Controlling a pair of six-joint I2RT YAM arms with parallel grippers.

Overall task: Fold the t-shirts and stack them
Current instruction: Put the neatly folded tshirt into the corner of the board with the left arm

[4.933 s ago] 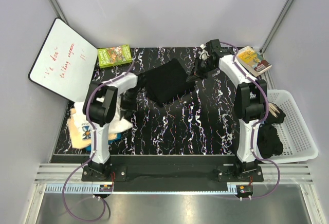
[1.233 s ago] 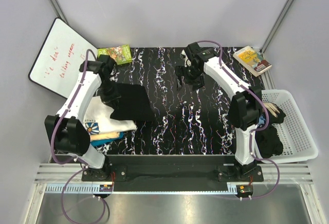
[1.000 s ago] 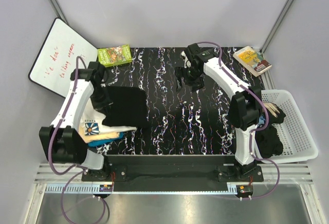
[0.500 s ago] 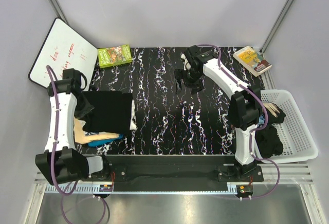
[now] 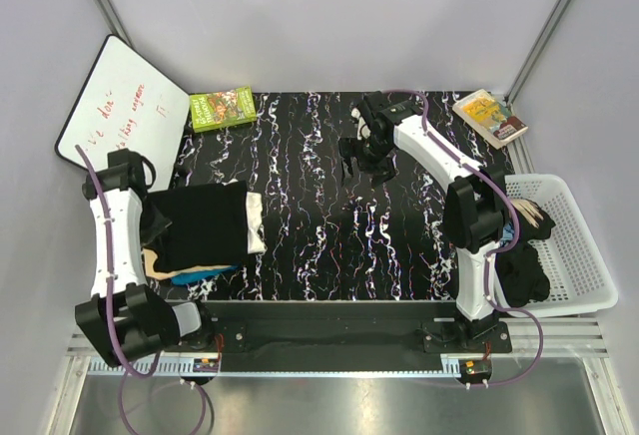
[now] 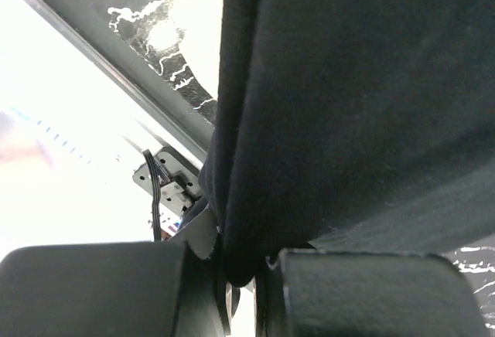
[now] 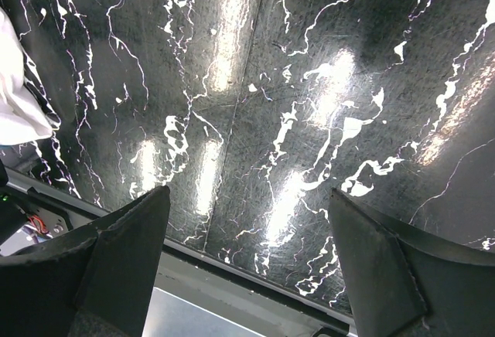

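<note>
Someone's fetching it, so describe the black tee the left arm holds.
Go to the near left corner of the black marbled table, on the whiteboard's side. A shirt pile sits there, and the folded black tee is on top, pinched in the left gripper. It is the pile's only black piece, above white, tan and blue cloth.

Top external: fixed high behind the arm bases (image 5: 469, 333), looking down on the whole surface (image 5: 329, 245).
Left wrist: very close, filled by black tee (image 6: 348, 105), near surface edge beyond.
Right wrist: looks down close on marbled surface, also in top view.
</note>
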